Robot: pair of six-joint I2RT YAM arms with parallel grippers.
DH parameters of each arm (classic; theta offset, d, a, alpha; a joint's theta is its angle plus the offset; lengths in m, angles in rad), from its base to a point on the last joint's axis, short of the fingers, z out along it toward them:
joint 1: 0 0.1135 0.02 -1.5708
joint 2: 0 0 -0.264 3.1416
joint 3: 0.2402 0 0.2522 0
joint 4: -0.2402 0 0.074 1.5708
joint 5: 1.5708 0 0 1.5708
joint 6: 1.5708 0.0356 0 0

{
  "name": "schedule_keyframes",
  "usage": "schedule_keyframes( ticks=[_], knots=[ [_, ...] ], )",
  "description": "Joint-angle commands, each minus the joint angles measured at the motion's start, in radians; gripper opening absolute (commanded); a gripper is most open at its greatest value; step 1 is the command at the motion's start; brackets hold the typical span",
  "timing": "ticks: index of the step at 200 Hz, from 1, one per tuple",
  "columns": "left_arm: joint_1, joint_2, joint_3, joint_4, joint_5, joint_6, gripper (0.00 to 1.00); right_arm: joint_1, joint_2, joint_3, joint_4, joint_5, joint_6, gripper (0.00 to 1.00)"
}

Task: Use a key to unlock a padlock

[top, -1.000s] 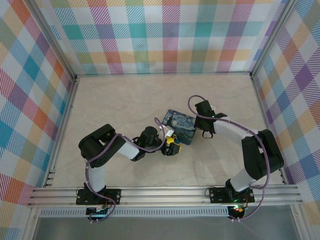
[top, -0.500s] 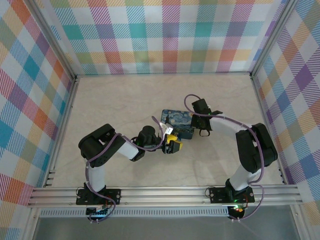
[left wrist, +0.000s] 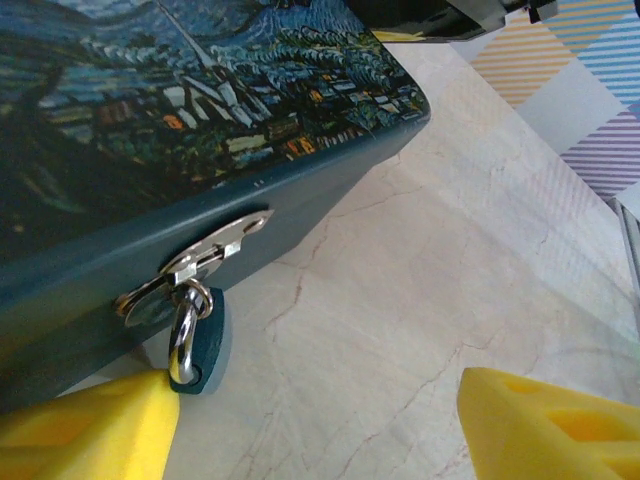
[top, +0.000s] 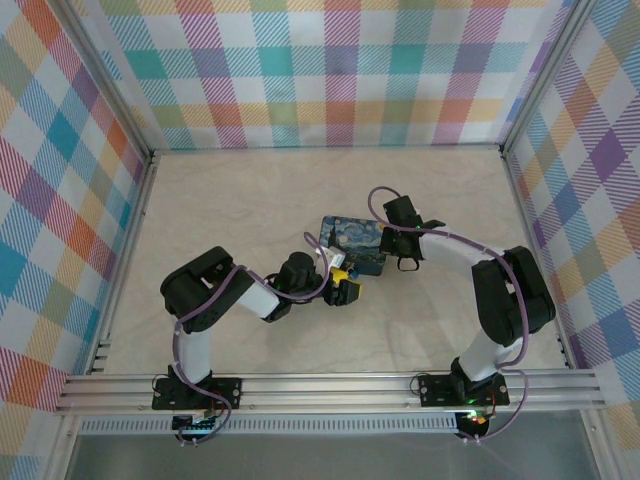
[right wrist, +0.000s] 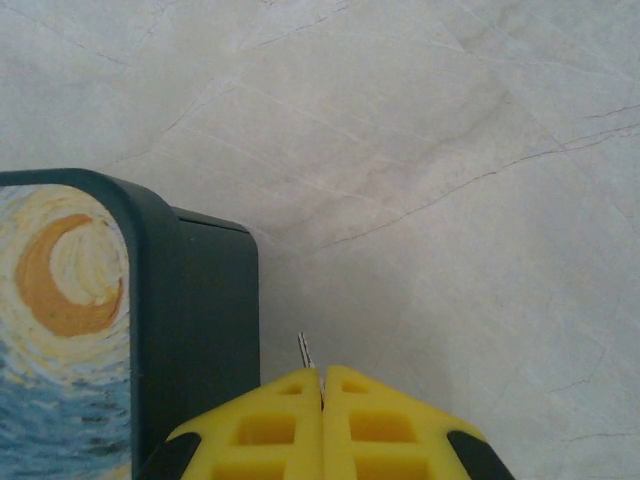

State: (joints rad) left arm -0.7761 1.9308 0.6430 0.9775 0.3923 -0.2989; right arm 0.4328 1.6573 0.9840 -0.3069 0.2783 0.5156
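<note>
On the table (top: 230, 200), the padlock (left wrist: 190, 335) hangs closed on the hasp (left wrist: 200, 262) of the painted box (top: 352, 243), at its 6 o'clock side. Left gripper (left wrist: 320, 425) jaws gape empty beside it; right gripper (right wrist: 322, 400), at 3 o'clock, has its jaws pinched on the key (right wrist: 305, 350), uninserted: unlocking remains.

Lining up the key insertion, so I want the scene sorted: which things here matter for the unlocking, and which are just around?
For the job: padlock, hasp, painted box, key pinched in the shut right claw, open left claw.
Just there: table, plaid walls, front rail.
</note>
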Motion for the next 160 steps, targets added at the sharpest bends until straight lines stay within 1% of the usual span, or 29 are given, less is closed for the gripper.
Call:
schedule_keyframes(
  ticks=[1, 17, 39, 57, 68, 80, 90, 108, 129, 160],
  knots=[
    [0.008, 0.026, 0.019, -0.023, -0.035, 0.003, 0.75, 0.009, 0.005, 0.025, 0.017, -0.015, -0.011, 0.00],
    [0.008, 0.041, 0.031, -0.021, -0.025, 0.008, 0.75, 0.010, 0.006, 0.025, 0.019, -0.018, -0.013, 0.00],
    [0.008, 0.059, 0.049, -0.047, -0.066, -0.005, 0.75, 0.011, -0.003, 0.021, 0.019, -0.018, -0.014, 0.00],
    [0.006, 0.056, 0.043, -0.065, -0.164, -0.044, 0.75, 0.011, -0.012, 0.016, 0.018, -0.014, -0.012, 0.00],
    [0.002, 0.045, 0.044, -0.108, -0.235, -0.061, 0.75, 0.012, -0.016, 0.016, 0.019, -0.013, -0.013, 0.00],
    [-0.004, 0.036, 0.043, -0.115, -0.267, -0.060, 0.76, 0.012, -0.017, 0.017, 0.022, -0.015, -0.016, 0.00],
    [-0.005, 0.031, 0.045, -0.117, -0.267, -0.059, 0.77, 0.012, -0.017, 0.019, 0.022, -0.017, -0.017, 0.00],
    [-0.005, 0.024, 0.066, -0.176, -0.301, -0.073, 0.77, 0.013, -0.011, 0.024, 0.025, -0.025, -0.015, 0.00],
    [-0.005, 0.025, 0.074, -0.202, -0.300, -0.071, 0.80, 0.017, -0.005, 0.027, 0.029, -0.026, -0.014, 0.00],
    [-0.001, 0.026, 0.063, -0.129, -0.152, -0.017, 0.76, 0.017, -0.001, 0.025, 0.041, -0.036, -0.020, 0.00]
  ],
)
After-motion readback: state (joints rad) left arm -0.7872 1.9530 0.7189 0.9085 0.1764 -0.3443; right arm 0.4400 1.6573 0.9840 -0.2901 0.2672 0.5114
